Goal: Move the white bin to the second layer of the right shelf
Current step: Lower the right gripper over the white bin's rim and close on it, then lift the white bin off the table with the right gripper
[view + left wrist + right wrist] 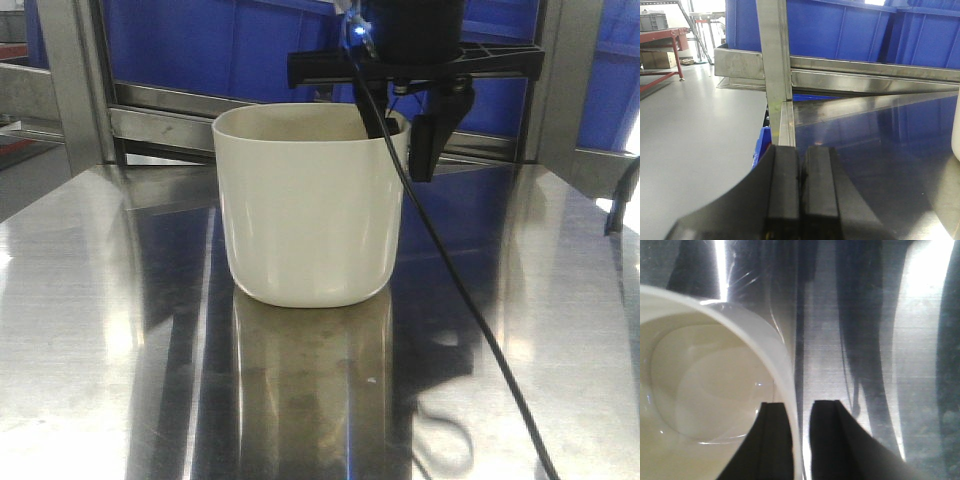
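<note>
There's the right tool spread astride the wall of the white bin at centre frame, one finger in, one out, bin on the tabletop, left tool pressed together.

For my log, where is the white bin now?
In the front view the white bin stands upright near the middle of the steel tabletop, before the blue crates; the right pincer straddles its right wall.

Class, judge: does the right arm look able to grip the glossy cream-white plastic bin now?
Probably yes: the right gripper straddles the wall of the cream-white plastic bin, one finger inside, one outside, nothing else between.
</note>
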Action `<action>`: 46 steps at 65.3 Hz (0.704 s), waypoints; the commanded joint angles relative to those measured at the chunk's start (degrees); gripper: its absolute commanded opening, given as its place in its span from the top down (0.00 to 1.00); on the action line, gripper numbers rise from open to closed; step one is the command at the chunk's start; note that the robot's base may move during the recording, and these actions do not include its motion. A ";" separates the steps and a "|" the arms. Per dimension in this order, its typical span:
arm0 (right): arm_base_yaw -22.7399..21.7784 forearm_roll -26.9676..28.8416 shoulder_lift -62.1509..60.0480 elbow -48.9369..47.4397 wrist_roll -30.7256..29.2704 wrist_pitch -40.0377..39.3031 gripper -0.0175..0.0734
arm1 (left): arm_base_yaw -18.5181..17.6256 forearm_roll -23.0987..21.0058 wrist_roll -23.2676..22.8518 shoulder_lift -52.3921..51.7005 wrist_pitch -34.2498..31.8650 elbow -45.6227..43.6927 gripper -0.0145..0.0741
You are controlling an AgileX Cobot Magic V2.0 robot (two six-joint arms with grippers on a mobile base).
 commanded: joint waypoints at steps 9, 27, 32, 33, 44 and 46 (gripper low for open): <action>0.13 -0.76 -3.42 -1.15 -0.62 0.10 0.76 | -0.27 -0.35 -0.15 -0.80 -4.83 2.11 0.74; -0.04 -2.18 -6.90 -0.96 -6.33 0.14 0.75 | -0.27 -0.35 -0.15 -0.80 -4.83 2.11 0.74; -0.43 -2.69 -8.54 -0.96 -10.65 0.07 0.75 | -0.27 -0.35 -0.15 -0.80 -4.83 2.11 0.74; -0.59 -2.77 -8.85 -0.96 -11.47 0.07 0.75 | -0.27 -0.35 -0.15 -0.80 -4.83 2.11 0.74; -3.83 -2.96 -13.24 0.63 -17.70 -1.68 0.75 | -0.27 -0.35 -0.15 -0.80 -4.83 2.11 0.74; -4.62 -2.96 -14.19 1.50 -18.13 -2.44 0.75 | -0.27 -0.35 -0.15 -0.80 -4.83 2.11 0.74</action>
